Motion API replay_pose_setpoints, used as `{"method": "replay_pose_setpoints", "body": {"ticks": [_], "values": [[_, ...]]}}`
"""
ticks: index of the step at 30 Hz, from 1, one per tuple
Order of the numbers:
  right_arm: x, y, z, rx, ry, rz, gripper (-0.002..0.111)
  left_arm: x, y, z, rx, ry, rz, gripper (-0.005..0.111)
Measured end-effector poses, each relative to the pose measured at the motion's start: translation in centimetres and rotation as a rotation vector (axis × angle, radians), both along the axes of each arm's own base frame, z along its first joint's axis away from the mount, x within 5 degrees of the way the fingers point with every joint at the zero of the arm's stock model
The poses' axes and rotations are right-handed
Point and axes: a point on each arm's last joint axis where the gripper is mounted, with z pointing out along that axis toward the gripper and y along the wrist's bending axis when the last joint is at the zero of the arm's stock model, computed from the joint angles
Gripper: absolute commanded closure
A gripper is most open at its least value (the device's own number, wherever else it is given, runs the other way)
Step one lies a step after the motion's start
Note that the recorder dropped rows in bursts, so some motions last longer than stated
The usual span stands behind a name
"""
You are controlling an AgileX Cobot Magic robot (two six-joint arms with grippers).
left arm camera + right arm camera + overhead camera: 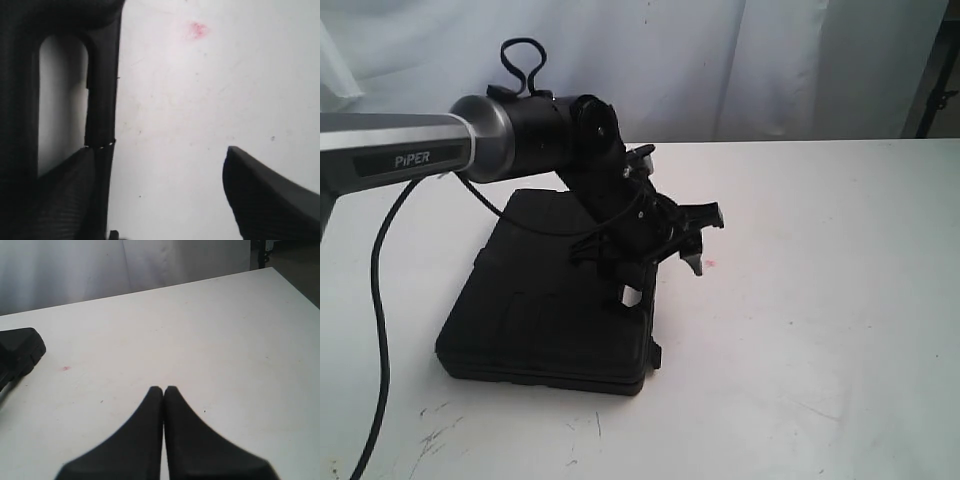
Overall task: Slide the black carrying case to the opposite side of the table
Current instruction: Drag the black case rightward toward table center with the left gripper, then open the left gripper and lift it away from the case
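The black carrying case lies flat on the white table, left of the middle. My left gripper hangs open at the case's right edge. In the left wrist view, one finger sits at the handle opening and the handle bar runs just inside it. The other finger is over bare table, and the left gripper holds nothing. My right gripper is shut and empty above the table, well apart from the case corner.
A small red mark lies on the table just right of the case. The left arm's black cable hangs down at the left. White curtains back the table. Dark scuffs mark the front left.
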Motion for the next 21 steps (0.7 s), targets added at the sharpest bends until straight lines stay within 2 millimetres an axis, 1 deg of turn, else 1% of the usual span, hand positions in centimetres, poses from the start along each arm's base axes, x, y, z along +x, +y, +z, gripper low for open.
{"method": "replay_pose_setpoints", "body": {"ticks": [2, 6, 7, 10, 12, 14, 19, 21], "values": [[0.0, 0.0, 0.0, 0.000, 0.000, 0.000, 0.108, 0.3, -0.2, 1.2, 0.008, -0.002, -0.020, 0.039], [0.0, 0.0, 0.0, 0.000, 0.000, 0.000, 0.108, 0.5, -0.3, 2.6, 0.030, -0.002, -0.055, 0.039], [0.0, 0.0, 0.0, 0.000, 0.000, 0.000, 0.108, 0.5, -0.2, 3.0, 0.040, -0.005, -0.094, 0.039], [0.0, 0.0, 0.0, 0.000, 0.000, 0.000, 0.108, 0.3, 0.0, 3.3, 0.071, -0.002, -0.165, 0.040], [0.0, 0.0, 0.0, 0.000, 0.000, 0.000, 0.108, 0.3, 0.4, 3.8, 0.108, -0.019, -0.196, 0.052], [0.0, 0.0, 0.0, 0.000, 0.000, 0.000, 0.108, 0.2, 0.9, 4.9, 0.144, -0.056, -0.213, 0.065], [0.0, 0.0, 0.0, 0.000, 0.000, 0.000, 0.108, -0.1, 3.0, 9.3, 0.267, -0.195, -0.214, 0.104], [0.0, 0.0, 0.0, 0.000, 0.000, 0.000, 0.108, -0.5, 4.0, 10.9, 0.300, -0.253, -0.190, 0.106]]}}
